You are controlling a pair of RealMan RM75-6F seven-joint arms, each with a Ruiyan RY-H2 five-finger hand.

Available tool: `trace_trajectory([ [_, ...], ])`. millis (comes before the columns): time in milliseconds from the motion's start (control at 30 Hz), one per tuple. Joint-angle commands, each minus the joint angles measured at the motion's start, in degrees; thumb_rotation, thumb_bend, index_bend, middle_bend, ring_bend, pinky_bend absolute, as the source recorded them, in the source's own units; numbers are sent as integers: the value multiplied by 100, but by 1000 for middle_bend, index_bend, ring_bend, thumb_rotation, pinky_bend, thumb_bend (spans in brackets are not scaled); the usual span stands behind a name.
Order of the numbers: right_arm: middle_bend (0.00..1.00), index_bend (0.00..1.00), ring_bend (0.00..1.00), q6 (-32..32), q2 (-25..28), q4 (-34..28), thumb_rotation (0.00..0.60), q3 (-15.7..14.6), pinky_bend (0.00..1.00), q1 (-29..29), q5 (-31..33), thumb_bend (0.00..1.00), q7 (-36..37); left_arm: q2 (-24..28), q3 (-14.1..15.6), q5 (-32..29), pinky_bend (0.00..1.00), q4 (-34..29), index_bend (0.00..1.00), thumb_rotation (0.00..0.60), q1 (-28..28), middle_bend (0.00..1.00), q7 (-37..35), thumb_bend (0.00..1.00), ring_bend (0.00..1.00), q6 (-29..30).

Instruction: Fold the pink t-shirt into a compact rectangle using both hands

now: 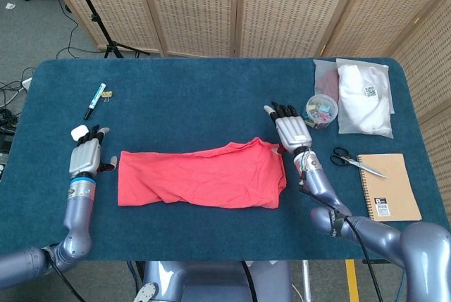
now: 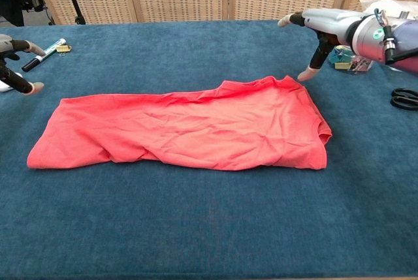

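The pink t-shirt (image 1: 201, 177) (image 2: 183, 130) lies folded into a long band across the blue table (image 1: 183, 105), wrinkled, with its far right corner slightly raised. My left hand (image 1: 85, 154) (image 2: 13, 64) hovers just off the shirt's left end, fingers apart and holding nothing. My right hand (image 1: 291, 130) (image 2: 320, 29) is lifted beyond the shirt's far right corner, fingers spread, one fingertip pointing down close to the cloth edge without holding it.
A marker (image 1: 94, 100) and a white earbud case (image 1: 79, 132) lie at the left. At the right are a jar of clips (image 1: 320, 110), a bagged white cloth (image 1: 363, 98), scissors (image 1: 356, 161) and a notebook (image 1: 388, 185).
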Motion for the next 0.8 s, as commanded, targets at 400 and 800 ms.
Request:
trace_trajectory([
  [400,0,0,0,1319,1855,-2685,600,-379,0,-1325,-1252,0,572,967,437,1085,0,-666,0,600,350,0,-285,367,0,-291],
  [800,0,0,0,2658,3124,-3814,600,-1226,0,-2740,-3085,0,1750,1211,734,1687,0,-719,0,600,480,0,-555,359,0,-511],
])
